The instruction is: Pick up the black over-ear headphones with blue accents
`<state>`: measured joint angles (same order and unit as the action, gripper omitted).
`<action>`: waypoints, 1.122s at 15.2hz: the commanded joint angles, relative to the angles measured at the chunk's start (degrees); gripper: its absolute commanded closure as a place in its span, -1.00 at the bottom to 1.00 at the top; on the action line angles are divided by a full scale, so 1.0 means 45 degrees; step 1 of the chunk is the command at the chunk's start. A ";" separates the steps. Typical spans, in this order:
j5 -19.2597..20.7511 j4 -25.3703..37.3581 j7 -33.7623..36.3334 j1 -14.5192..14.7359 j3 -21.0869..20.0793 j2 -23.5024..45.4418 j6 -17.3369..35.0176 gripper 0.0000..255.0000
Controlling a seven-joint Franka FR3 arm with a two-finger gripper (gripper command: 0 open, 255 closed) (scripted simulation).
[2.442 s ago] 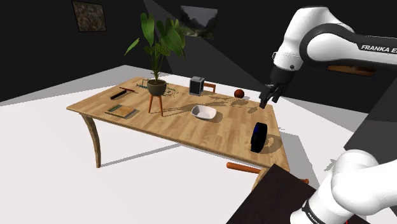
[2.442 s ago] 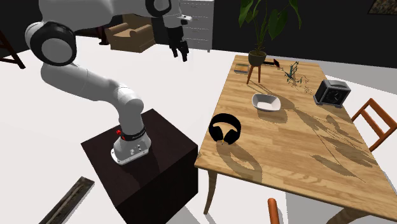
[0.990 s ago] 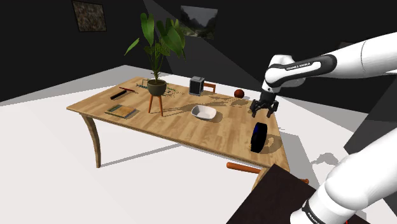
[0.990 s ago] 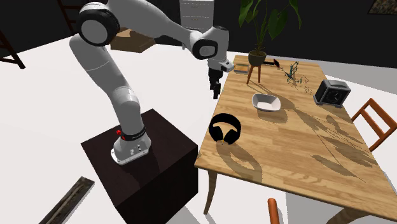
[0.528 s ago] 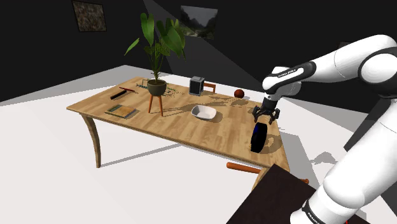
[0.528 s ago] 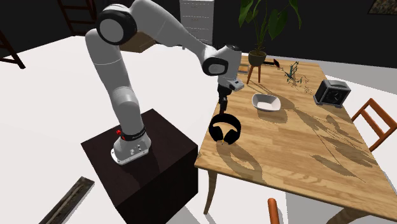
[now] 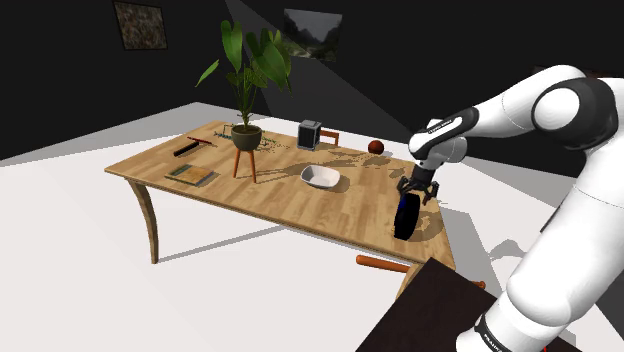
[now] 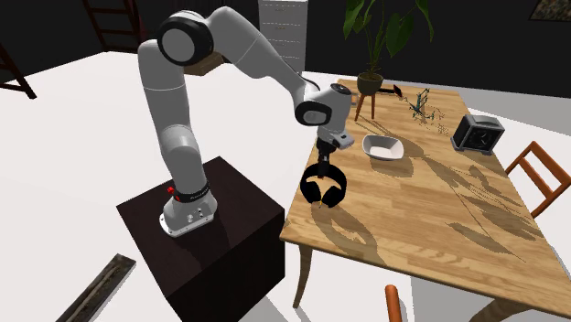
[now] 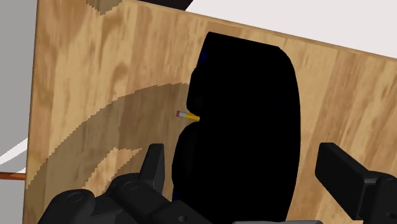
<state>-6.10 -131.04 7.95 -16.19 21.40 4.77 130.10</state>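
Observation:
The black over-ear headphones (image 7: 404, 218) with a blue edge stand upright on the wooden table (image 7: 270, 192), close to the edge nearest the stand. The second exterior view has the headphones (image 8: 324, 191) as a black ring on the table (image 8: 430, 215). My gripper (image 7: 411, 195) hangs straight down just over the headband, also seen as gripper (image 8: 322, 170). In the wrist view the headphones (image 9: 245, 121) bulk between my open gripper (image 9: 248, 162). The fingers (image 9: 153, 167) stand wide apart on either side, clasping nothing.
A white bowl (image 7: 320, 177) sits mid-table, with a potted plant (image 7: 247, 80), a dark box (image 7: 309, 134) and a red ball (image 7: 375, 147) behind it. A book (image 7: 191, 176) lies far left. The dark stand (image 8: 220, 229) sits beside the table's edge. A pencil stub (image 9: 188, 116) lies by the headphones.
The arm has swung over from beside the table and come down. The open gripper has dropped from well above to just over the headband. The headphones have not moved.

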 commanded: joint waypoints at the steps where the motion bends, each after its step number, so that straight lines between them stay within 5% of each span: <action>1: -0.0178 -0.0076 -0.0150 -0.0024 -0.0017 0.0302 0.0352 -1.00; 3: -0.0223 -0.0100 -0.0185 -0.0030 -0.0026 0.0377 0.0444 -1.00; 4: -0.0219 -0.0098 -0.0164 -0.0020 -0.0034 0.0368 0.0437 1.00; 17: 0.0080 0.0085 0.0053 0.0001 0.0021 -0.0132 -0.0200 1.00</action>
<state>-6.04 -130.89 7.88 -16.26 21.49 4.72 129.88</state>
